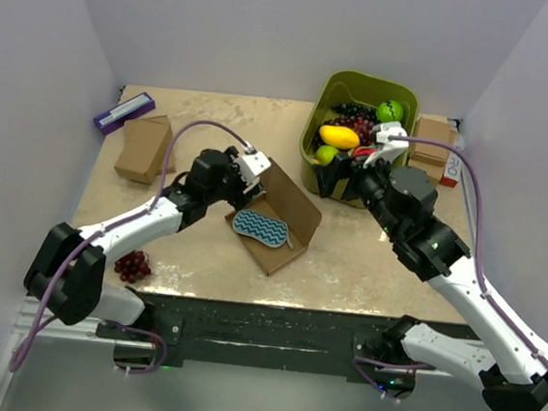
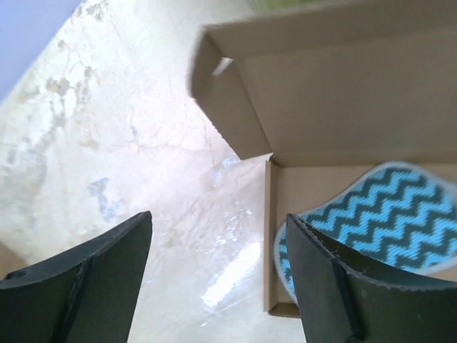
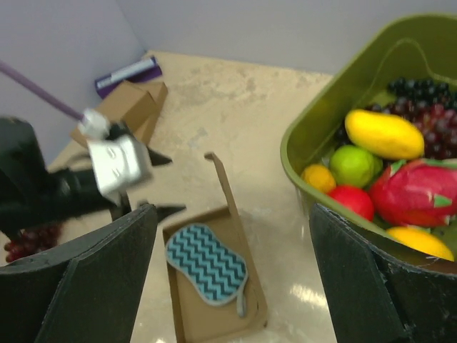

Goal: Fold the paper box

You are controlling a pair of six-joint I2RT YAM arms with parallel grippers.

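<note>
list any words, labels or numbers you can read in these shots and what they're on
No text here can be read.
Purple box: pale label strip, too small to read.
White and red packet right of the green bin: dark letters, too blurred to read.
Paper box: plain brown, no marks seen.

The plain brown paper box [image 1: 291, 207] lies open, lid standing tilted upright, left of the green bin [image 1: 312, 136], not touching it.

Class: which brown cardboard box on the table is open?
The flat brown corrugated box at centre: lid raised, blue zigzag sponge inside. The chunkier left box is closed.
</note>
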